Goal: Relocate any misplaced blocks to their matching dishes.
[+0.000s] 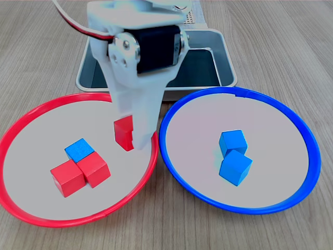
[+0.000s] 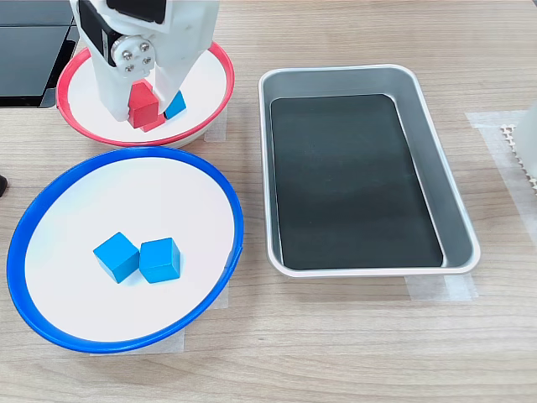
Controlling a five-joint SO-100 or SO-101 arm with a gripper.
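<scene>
My gripper (image 1: pixel 130 138) is shut on a red block (image 1: pixel 123 133) over the right side of the red-rimmed dish (image 1: pixel 31 112). That dish also contains a blue block (image 1: pixel 79 150) touching two red blocks (image 1: pixel 67 177) (image 1: pixel 95 169). The blue-rimmed dish (image 1: pixel 307 136) on the first exterior view's right holds two blue blocks (image 1: pixel 232 141) (image 1: pixel 235 167). In the second exterior view the gripper (image 2: pixel 144 109) grips the red block (image 2: pixel 141 104) over the red-rimmed dish (image 2: pixel 220 60), beside the blue block (image 2: pixel 175 105). Two blue blocks (image 2: pixel 116 256) (image 2: pixel 159 259) lie in the blue-rimmed dish (image 2: pixel 236 214).
A rectangular metal tray (image 2: pixel 336 72) with a dark bottom stands to the right of the dishes in the second exterior view, and behind them in the first exterior view as the tray (image 1: pixel 86 70). Wooden table surrounds everything.
</scene>
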